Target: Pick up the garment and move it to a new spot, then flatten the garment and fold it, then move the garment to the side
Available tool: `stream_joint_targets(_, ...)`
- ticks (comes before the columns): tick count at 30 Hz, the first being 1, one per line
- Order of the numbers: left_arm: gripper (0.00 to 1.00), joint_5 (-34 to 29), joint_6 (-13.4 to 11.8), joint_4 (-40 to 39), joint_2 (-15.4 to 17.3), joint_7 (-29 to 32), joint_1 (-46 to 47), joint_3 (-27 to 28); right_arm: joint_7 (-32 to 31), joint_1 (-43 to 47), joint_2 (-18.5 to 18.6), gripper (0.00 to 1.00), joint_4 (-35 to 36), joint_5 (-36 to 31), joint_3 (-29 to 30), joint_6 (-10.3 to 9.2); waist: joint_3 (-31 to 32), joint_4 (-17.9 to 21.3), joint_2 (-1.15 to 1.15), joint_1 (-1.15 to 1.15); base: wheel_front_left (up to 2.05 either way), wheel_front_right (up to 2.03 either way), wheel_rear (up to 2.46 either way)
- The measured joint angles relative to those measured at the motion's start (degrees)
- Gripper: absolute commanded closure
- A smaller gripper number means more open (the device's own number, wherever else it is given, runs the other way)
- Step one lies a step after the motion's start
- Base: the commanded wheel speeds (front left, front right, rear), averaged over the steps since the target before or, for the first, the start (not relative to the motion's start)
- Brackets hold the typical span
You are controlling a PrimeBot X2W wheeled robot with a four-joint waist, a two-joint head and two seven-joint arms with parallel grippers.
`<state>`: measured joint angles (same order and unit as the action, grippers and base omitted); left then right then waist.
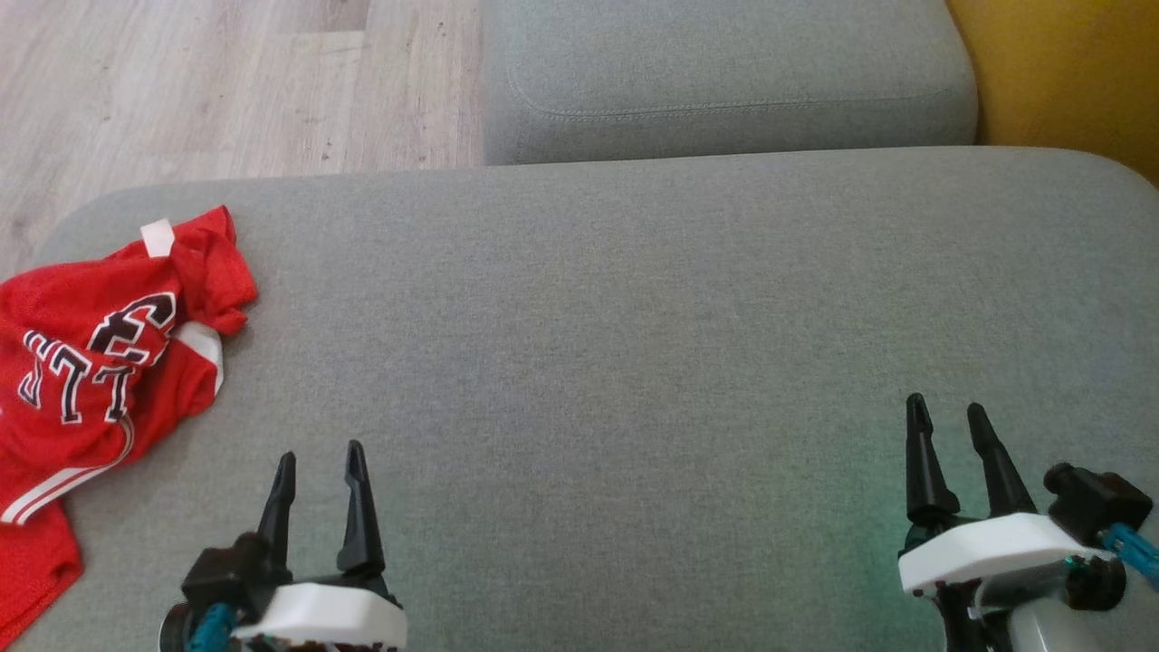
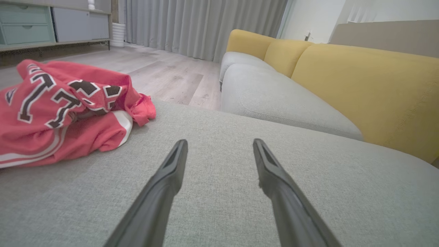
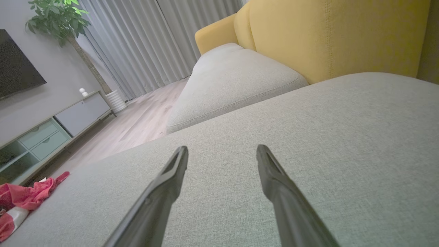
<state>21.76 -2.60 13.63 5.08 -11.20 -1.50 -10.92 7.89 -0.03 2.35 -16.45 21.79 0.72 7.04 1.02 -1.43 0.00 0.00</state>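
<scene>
A crumpled red garment [image 1: 100,362] with black-and-white lettering and white stripes lies bunched at the left edge of the grey cushion [image 1: 634,344]. It also appears at upper left in the left wrist view [image 2: 61,113] and as a small red heap at lower left in the right wrist view [image 3: 20,202]. My left gripper [image 1: 320,457] hovers open over the cushion, just right of the garment and apart from it, with nothing between its fingers. Far to the right, my right gripper [image 1: 947,409] is open and empty above bare fabric.
A second grey seat cushion [image 1: 724,81] adjoins at the back, with a yellow sofa backrest [image 1: 1068,72] to the right. Wooden floor [image 1: 226,81] lies beyond the cushion's left rear edge. A cabinet [image 2: 51,24], curtains [image 2: 205,24] and a potted plant [image 3: 58,20] stand farther off.
</scene>
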Motion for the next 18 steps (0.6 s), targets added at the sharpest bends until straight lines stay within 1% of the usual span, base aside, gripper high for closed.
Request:
stream_joint_targets(10,0.0,-5.3,-1.5,0.0,0.7,-1.5,-0.1,-0.4,0.5,0.0,0.0,0.0,0.3,-6.4,0.8,0.0,0.0,-0.2,0.0,0.0,0.0,0.0,0.0)
stream_joint_targets(18,0.0,-8.0,-2.0,-0.7,0.9,-2.6,-0.1,-0.4,2.0,0.0,0.0,0.0,0.8,-10.8,0.9,0.0,0.2,-0.4,0.0,0.0,0.0,0.0,0.0)
